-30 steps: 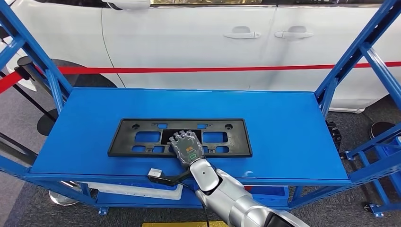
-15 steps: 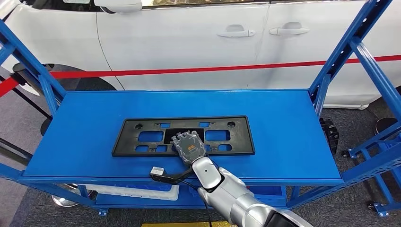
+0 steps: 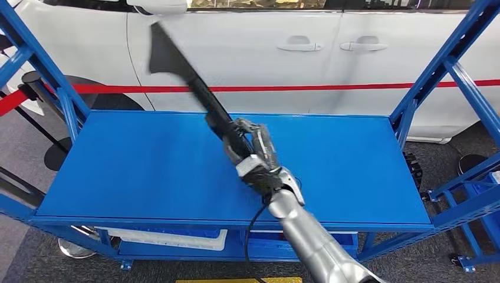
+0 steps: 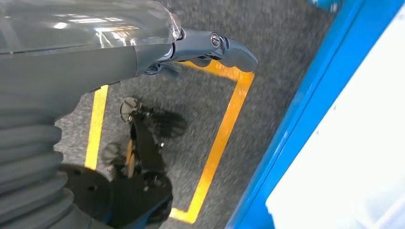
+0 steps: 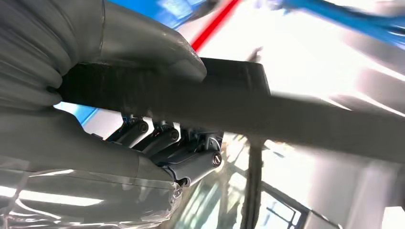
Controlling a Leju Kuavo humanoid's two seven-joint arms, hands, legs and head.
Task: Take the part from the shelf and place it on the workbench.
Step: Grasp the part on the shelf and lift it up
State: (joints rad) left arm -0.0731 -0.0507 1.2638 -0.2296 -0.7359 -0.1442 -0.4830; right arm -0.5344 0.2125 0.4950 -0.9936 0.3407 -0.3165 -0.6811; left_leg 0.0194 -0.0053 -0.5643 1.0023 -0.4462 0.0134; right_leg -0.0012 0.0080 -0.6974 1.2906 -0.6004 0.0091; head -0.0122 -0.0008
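One long, flat black plastic frame part [image 3: 194, 88], stiff and likely light, was clamped in the right robot hand [image 3: 250, 150] above the blue metal shelf [image 3: 118, 171]; a grip nearer its middle would tip less.

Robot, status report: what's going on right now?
Right robot hand grips black part, raised tilted above blue shelf. Left robot hand hangs empty over floor. Nothing blocking.

Even, bright light in the head view; the lifted black part [image 3: 194, 82] is smeared by motion blur. Right wrist view: background washed out by glare, part [image 5: 267, 112] soft-edged. Left wrist view: floor [image 4: 286, 43] slightly blurred, white panel [image 4: 353, 157] overexposed.
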